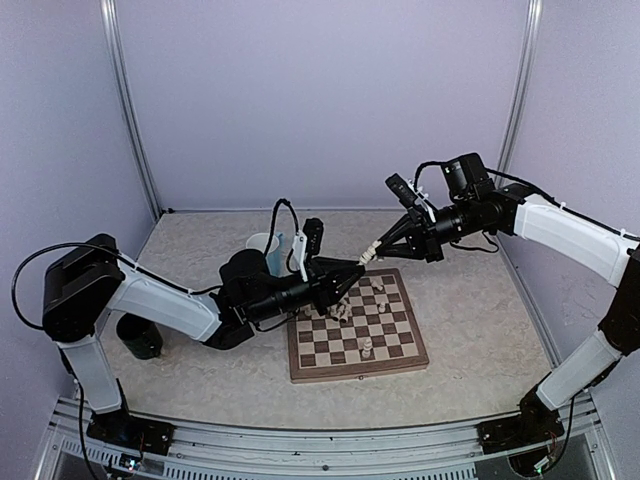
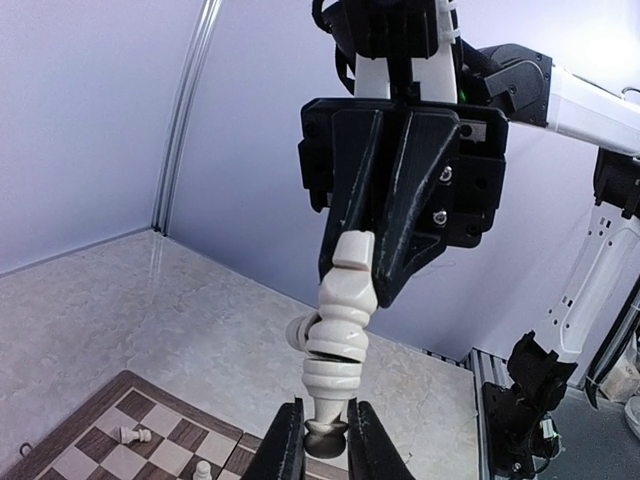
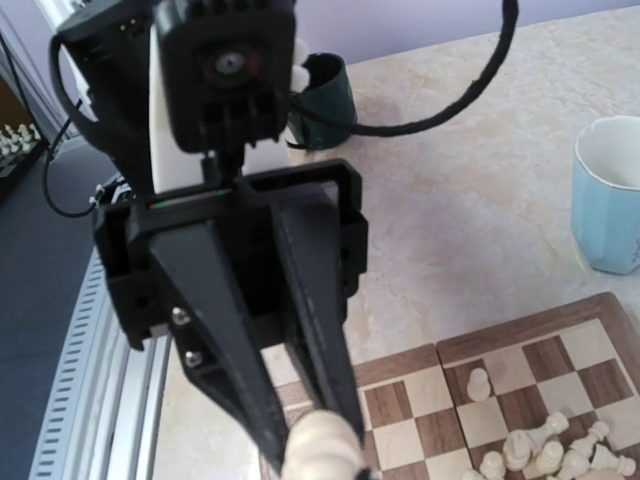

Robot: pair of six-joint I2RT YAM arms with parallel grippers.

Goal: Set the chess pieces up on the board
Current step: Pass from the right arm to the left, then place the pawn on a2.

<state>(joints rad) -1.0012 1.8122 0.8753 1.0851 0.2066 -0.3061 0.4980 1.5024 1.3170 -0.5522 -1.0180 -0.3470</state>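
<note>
Above speckled tabletop (image 1: 470, 300), lilac walls (image 1: 320, 100), right claw (image 2: 362, 262) grasping chess piece (image 2: 338, 330), left claw (image 2: 325, 425), grip unclear

Left hand (image 1: 357, 272), right hand (image 1: 376, 250) tip-to-tip.

No legible text, label, brand, number or sign in any view.

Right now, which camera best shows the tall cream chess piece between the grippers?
Left wrist: the tall cream chess piece shows nearly full length. Right wrist catches only one end; the top view, a tiny pale sliver.
</note>
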